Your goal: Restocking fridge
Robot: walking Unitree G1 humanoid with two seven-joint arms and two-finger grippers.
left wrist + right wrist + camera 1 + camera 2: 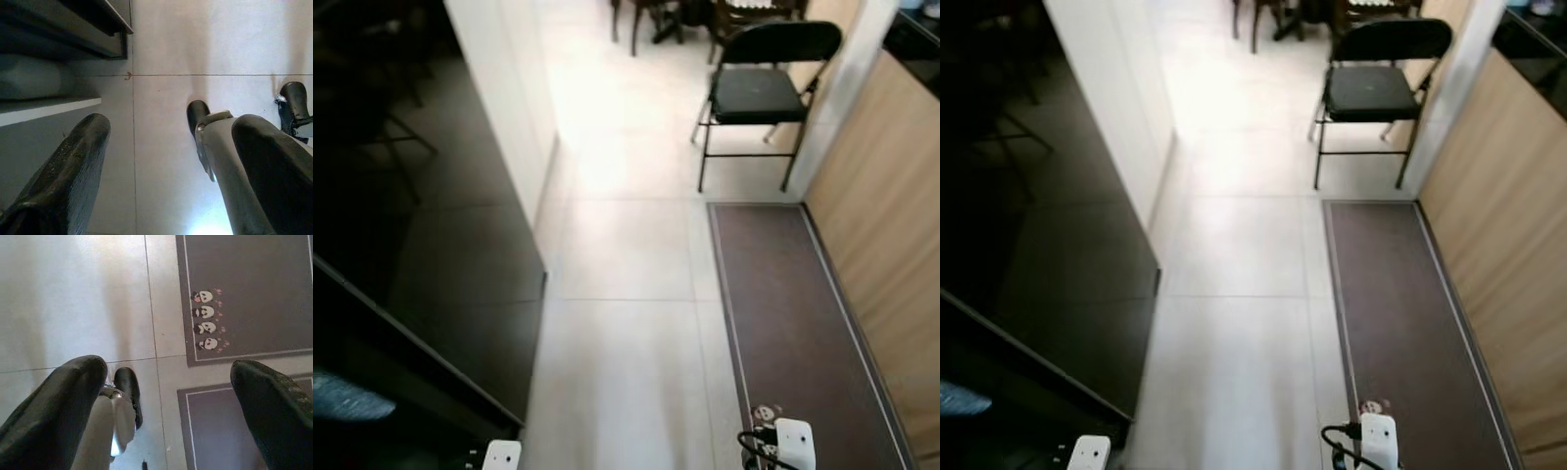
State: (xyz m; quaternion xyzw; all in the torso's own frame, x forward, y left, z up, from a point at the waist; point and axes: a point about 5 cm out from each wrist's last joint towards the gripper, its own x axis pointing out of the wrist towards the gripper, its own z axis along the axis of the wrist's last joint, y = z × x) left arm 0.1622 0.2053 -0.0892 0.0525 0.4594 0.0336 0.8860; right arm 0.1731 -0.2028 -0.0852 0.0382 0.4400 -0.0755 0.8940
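The robot looks down at a pale tiled floor (pixel 626 294). On its left stands the fridge (pixel 421 245), big, black and shiny, with a white side wall going back. On its right a long dark brown mat (pixel 793 323) lies flat on the floor beside a wooden cabinet (pixel 891 245). A black folding chair (pixel 759 88) stands past the far end of the mat. Both arms hang down low at the robot's sides. The left gripper (pixel 166 171) points at the floor near the foot of the fridge, and its two black fingers are spread wide apart with nothing between them. The right gripper (pixel 166 406) hangs over the edge of the mat, near a row of little panda pictures (pixel 205 320). Its fingers are spread wide too, holding nothing.
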